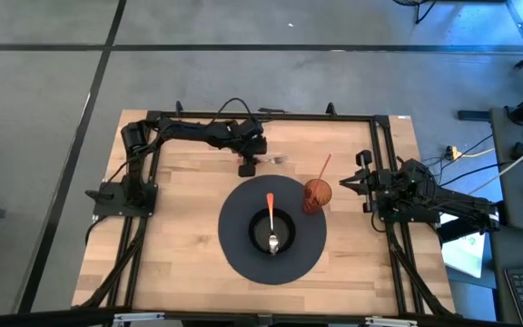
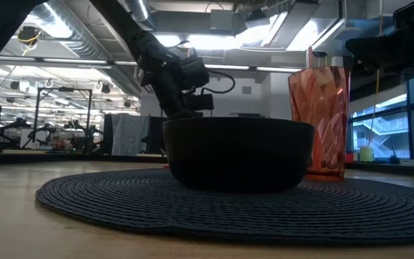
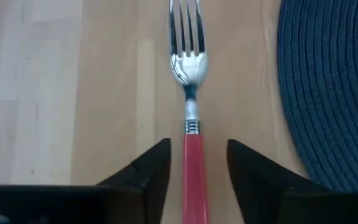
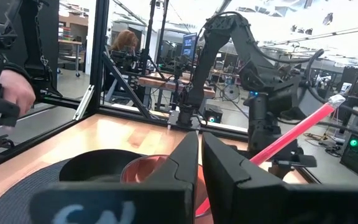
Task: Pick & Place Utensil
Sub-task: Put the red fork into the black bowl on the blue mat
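Hovering low over the tabletop near its far edge, the left gripper point(image 3: 194, 171) has its jaws apart on either side of the fork's point(image 3: 190, 93) red handle (a gap shows on both sides). The fork lies flat on the wood just beside the dark round placemat point(image 1: 243, 250). On the mat stands a black bowl point(image 1: 284, 221) with an orange-handled spoon point(image 1: 271, 218) in it, and an orange cup point(image 1: 317, 195) holding a pink straw point(image 1: 324, 167). The right gripper point(image 4: 200, 152) waits at the right edge, fingers together.
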Controlling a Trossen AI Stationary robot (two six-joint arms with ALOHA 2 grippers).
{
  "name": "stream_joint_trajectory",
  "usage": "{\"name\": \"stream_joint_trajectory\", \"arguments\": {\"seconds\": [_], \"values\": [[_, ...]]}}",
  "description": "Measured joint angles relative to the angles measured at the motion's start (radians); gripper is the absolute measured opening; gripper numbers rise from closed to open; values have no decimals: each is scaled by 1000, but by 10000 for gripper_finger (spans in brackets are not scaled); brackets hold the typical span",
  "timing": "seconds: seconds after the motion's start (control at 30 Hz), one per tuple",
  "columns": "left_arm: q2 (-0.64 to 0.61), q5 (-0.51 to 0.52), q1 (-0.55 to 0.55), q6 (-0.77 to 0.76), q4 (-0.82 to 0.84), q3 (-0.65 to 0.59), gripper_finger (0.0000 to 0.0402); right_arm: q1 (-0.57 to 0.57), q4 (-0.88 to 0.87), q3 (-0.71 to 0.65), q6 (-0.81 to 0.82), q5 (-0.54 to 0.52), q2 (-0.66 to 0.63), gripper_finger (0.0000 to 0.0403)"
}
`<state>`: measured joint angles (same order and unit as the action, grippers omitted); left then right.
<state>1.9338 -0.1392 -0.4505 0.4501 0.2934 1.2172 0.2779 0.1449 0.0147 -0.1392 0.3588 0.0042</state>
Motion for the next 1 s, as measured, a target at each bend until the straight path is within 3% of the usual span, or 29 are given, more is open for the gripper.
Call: {"name": "stream_joint_trajectory", "arguments": {"seconds": [0.23,0.63,0.83,1.0], "values": [[1,51,3,-38,-28,6,199,0,11,0,0,0,0,23],[139,49,0,-65,35,125,199,0,18,0,26,0,0,23],[162,33,-6,-70,82,151,184,0,15,0,26,0,0,23],[170,32,-5,-66,98,150,128,0,15,0,26,0,0,23]]}}
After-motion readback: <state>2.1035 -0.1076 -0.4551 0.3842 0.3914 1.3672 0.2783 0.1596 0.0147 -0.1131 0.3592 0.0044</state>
